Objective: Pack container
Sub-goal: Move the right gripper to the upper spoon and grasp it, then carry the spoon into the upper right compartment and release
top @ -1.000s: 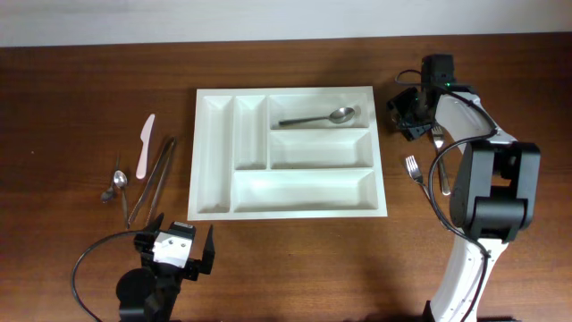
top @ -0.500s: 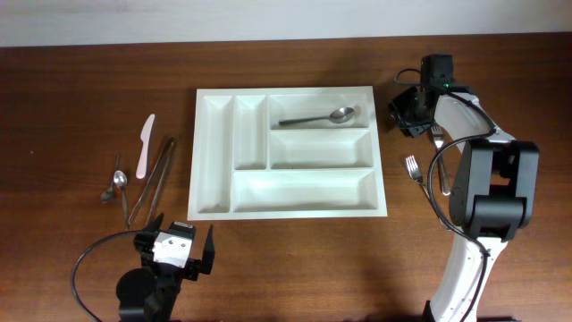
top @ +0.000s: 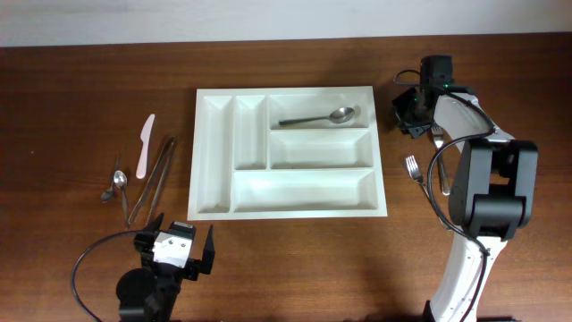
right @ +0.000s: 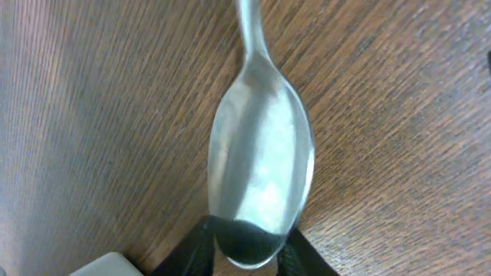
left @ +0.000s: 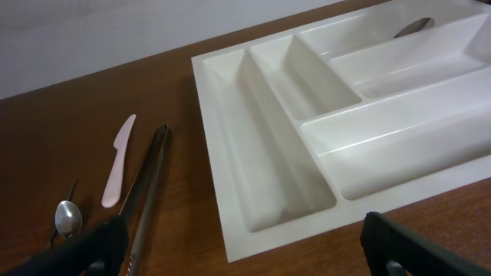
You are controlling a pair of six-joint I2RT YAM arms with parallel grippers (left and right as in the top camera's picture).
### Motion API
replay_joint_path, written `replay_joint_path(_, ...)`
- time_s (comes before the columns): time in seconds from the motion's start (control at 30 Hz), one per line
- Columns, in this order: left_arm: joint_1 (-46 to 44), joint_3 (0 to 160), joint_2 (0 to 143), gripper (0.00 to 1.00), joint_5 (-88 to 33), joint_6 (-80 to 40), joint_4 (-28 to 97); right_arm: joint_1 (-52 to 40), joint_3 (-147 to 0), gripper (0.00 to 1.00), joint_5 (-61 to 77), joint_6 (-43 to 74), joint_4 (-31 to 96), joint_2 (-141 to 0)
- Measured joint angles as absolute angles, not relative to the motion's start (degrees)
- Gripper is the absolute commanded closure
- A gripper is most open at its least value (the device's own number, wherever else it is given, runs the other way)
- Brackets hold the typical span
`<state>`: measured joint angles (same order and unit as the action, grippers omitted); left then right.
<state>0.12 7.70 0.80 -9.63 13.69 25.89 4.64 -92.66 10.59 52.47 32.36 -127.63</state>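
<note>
Overhead layout: the container (top: 304, 190), white with five compartments, lies flat in the middle of the desk (top: 80, 80), its long sides parallel to the desk's far edge.
Container contents: one steel spoon (top: 322, 117) lies in the far crosswise compartment, bowl toward the right rim.
Left of the container: tongs (top: 152, 179), a pale knife (top: 144, 146) and a small spoon (top: 119, 182) lie apart from the left rim, with a strip of bare wood between.
Right of the container: a fork (top: 413, 167) lies near the right rim, not touching it.
Left hand (top: 176, 246): it sits on the near side of the container, off its near-left corner. Its fingers are spread wide and grasp nothing, and open wood separates it from the rim.
Right hand (top: 413, 114): it is just off the container's far-right corner, low over a second spoon (right: 261, 161) lying on the wood. Dark fingertips (right: 188, 257) flank the bowl's tip; whether they pinch it cannot be told.
</note>
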Motion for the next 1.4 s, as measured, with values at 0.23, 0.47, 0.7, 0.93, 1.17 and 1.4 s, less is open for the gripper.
replay_joint_path(0.23,0.1,7.7,0.8,0.01,-9.6,13.7,25.9,4.6,-92.7,0.81,10.6,50.3,32.5,-127.7)
replay_joint_path(0.47,0.1,7.7,0.8,0.01,-9.6,13.7,25.9,4.6,-92.7,0.96,10.4,47.9,32.5,-127.8)
replay_joint_path(0.7,0.1,7.7,0.8,0.01,-9.6,13.7,25.9,4.6,-92.7,0.96,10.4,46.8,32.5,-127.8)
replay_joint_path(0.93,0.1,7.7,0.8,0.01,-9.6,13.7,25.9,4.6,-92.7,0.96,10.4,44.5,32.5,-127.8)
replay_joint_path(1.17,0.1,7.7,0.8,0.01,-9.6,13.7,25.9,4.6,-93.1,0.96,10.4,41.8,33.2,-127.8)
replay_joint_path(1.4,0.1,7.7,0.8,0.01,-9.6,13.7,25.9,4.6,-98.9,0.96,10.4,38.4,36.5,-127.8)
